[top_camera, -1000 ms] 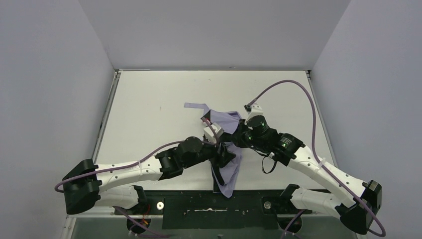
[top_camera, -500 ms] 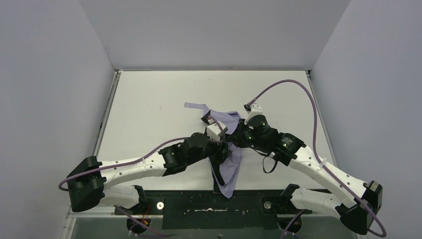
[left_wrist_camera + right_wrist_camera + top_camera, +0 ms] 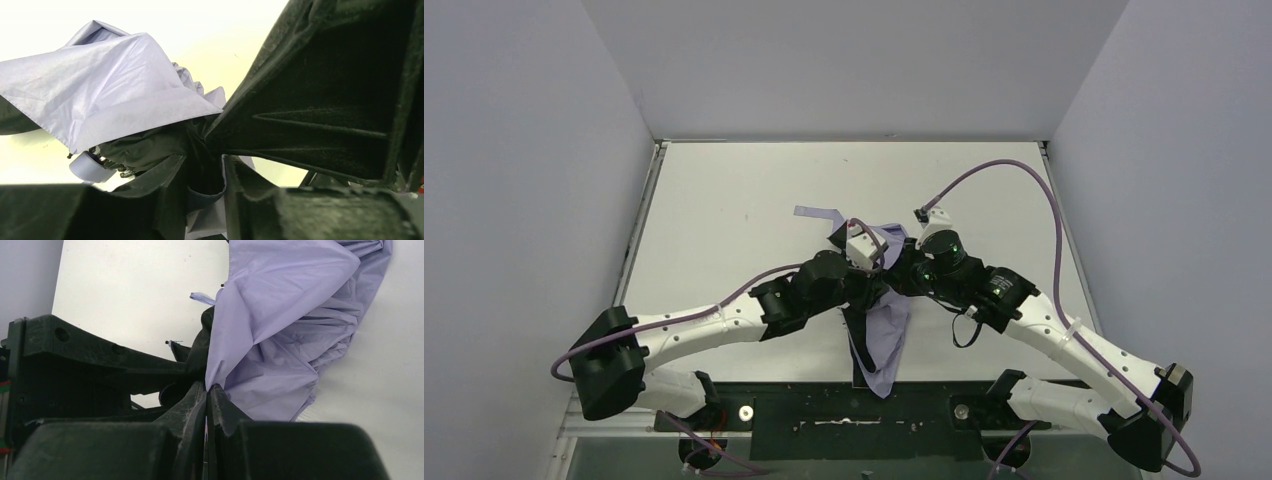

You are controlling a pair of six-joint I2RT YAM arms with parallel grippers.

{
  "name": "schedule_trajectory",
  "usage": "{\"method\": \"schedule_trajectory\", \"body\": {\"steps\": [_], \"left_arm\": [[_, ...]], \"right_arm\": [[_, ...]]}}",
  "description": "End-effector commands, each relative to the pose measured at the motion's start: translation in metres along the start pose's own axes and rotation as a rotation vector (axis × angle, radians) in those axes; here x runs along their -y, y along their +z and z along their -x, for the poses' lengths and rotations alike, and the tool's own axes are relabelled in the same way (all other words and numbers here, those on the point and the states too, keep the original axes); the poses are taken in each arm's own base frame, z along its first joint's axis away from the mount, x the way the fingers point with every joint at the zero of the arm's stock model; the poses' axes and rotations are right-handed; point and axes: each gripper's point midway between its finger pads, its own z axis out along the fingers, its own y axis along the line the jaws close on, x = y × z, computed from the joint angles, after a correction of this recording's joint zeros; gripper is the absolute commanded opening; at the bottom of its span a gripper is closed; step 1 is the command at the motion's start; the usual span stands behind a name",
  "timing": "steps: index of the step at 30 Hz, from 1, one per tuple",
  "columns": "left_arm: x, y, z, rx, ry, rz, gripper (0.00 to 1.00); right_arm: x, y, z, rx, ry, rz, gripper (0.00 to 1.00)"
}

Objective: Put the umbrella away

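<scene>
The umbrella [image 3: 886, 338] lies half folded at the middle of the table, its pale lavender fabric bunched and trailing toward the near edge. My left gripper [image 3: 876, 292] is closing its fingers around a dark bunch of the umbrella's inner fabric [image 3: 205, 170]. A small lavender round end [image 3: 89, 167] shows under the canopy [image 3: 110, 95]. My right gripper [image 3: 902, 276] meets it from the right, jaws pressed together on an edge of the lavender fabric [image 3: 290, 315], pinched at the gripper [image 3: 207, 390]. The shaft is hidden.
The white table [image 3: 724, 200] is boxed in by grey walls on three sides. A thin lavender strip [image 3: 816, 213] of the umbrella lies flat toward the back. A purple cable [image 3: 1024, 180] loops over the right side. A black strip [image 3: 854, 410] runs along the near edge.
My left arm has pushed forward and to the right, its wrist now further in over the umbrella's middle. The right arm and the trailing fabric have hardly moved.
</scene>
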Motion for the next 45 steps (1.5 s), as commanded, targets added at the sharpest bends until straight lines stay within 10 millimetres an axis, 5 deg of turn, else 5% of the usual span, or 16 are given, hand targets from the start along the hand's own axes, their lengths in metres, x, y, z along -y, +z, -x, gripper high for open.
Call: {"method": "schedule_trajectory", "body": {"steps": [1, 5, 7, 12, 21, 29, 36, 45], "left_arm": [[0.004, 0.002, 0.035, 0.086, -0.017, -0.018, 0.17], [0.003, -0.002, 0.041, 0.119, -0.042, -0.019, 0.0], [0.0, -0.006, 0.046, 0.141, -0.068, -0.011, 0.0], [-0.007, -0.018, 0.067, 0.192, -0.119, 0.005, 0.0], [-0.002, -0.025, 0.106, 0.215, -0.119, -0.007, 0.0], [0.005, -0.036, 0.133, 0.238, -0.097, -0.036, 0.0], [0.004, -0.049, 0.143, 0.242, -0.1, -0.035, 0.0], [0.006, -0.054, 0.151, 0.262, -0.153, -0.06, 0.15]], "right_arm": [[-0.02, -0.015, 0.023, 0.068, 0.007, 0.069, 0.0], [-0.004, -0.026, 0.028, 0.138, 0.031, 0.013, 0.21], [0.011, -0.031, 0.025, 0.175, 0.059, -0.027, 0.24], [0.022, -0.028, -0.003, 0.14, 0.078, 0.0, 0.17], [0.006, 0.022, -0.057, 0.018, 0.138, 0.176, 0.1], [0.054, 0.065, -0.106, -0.067, 0.197, -0.016, 0.05], [0.096, 0.068, -0.139, -0.102, 0.214, -0.161, 0.03], [0.116, 0.07, -0.172, -0.18, 0.218, -0.208, 0.03]]}}
